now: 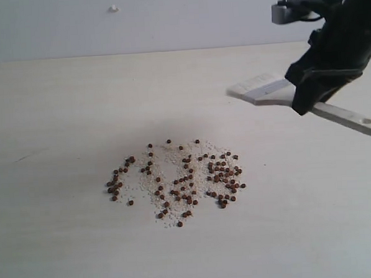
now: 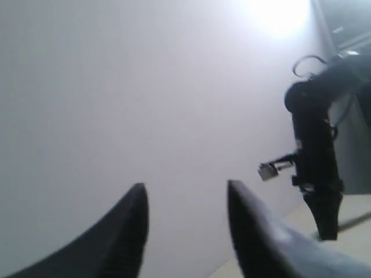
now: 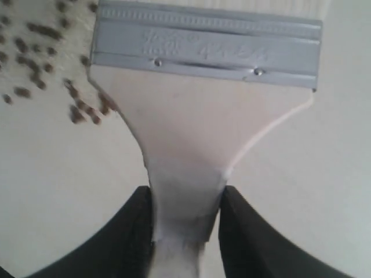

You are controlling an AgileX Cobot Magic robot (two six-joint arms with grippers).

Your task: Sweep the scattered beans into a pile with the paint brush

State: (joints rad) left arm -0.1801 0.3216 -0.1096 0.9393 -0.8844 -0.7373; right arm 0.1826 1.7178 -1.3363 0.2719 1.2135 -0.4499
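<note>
Judging by the layout, the worst risk was a fast or heavy stroke. The beans (image 1: pixel 221 174) were small, hard, round and reddish-brown, so they would likely roll or skip away from the bristles toward the table's edges instead of gathering. They lay in a loose patch around the middle of the table (image 1: pixel 60 120), mixed into a dusting of fine whitish grit (image 1: pixel 168 157) that would probably drag along with them.

A second worry was the grip. The right pincer (image 3: pixel 185 231) was closed on the brush (image 1: pixel 264 90) at the narrow neck of its smooth, pale wooden handle. Pressure on the wide head might twist it between the black fingers. The brush appeared to be held flat and clear of the surface, beyond the beans and toward the table's right edge. Its head pointed left and the handle end, with its small hole, stuck out to the right.

The band under the off-white bristles was silver, ridged and stamped, with two rivets. The tabletop looked matte and pale.

The left pincer (image 2: pixel 185 188) was partly open and empty, facing a blank wall.
</note>
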